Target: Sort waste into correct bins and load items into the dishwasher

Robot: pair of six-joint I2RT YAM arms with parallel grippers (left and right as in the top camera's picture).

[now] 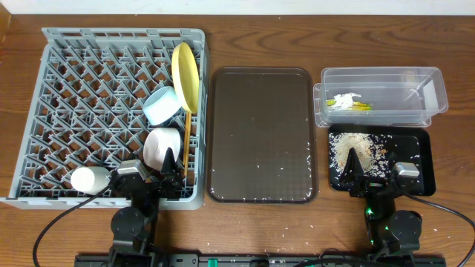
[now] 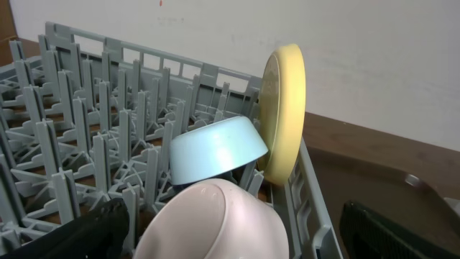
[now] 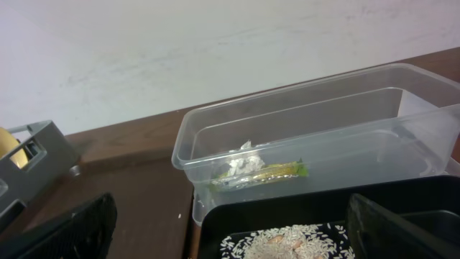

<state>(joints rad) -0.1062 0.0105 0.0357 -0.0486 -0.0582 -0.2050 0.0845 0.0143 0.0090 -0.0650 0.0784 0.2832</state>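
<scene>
The grey dish rack (image 1: 74, 74) holds the upright yellow plate (image 1: 185, 76), the light-blue bowl (image 1: 162, 105), the white bowl (image 1: 160, 146), the white cup (image 1: 89, 179) and the wooden chopsticks (image 1: 187, 141). My left gripper (image 1: 171, 172) is open at the rack's front right corner, with the white bowl (image 2: 215, 223) just ahead of its fingers (image 2: 237, 244). The clear tub (image 1: 427, 89) holds the wrapper and white paper (image 1: 349, 102). The black tray (image 1: 415, 152) holds rice (image 1: 355, 150). My right gripper (image 1: 355, 172) is open and empty over the tray's front edge.
The dark brown serving tray (image 1: 260, 126) lies between the rack and the bins, with scattered rice grains near its front edge (image 1: 260, 191). A few grains lie on the wooden table in front of it. The clear tub (image 3: 215, 137) stands behind the black tray (image 3: 215, 223).
</scene>
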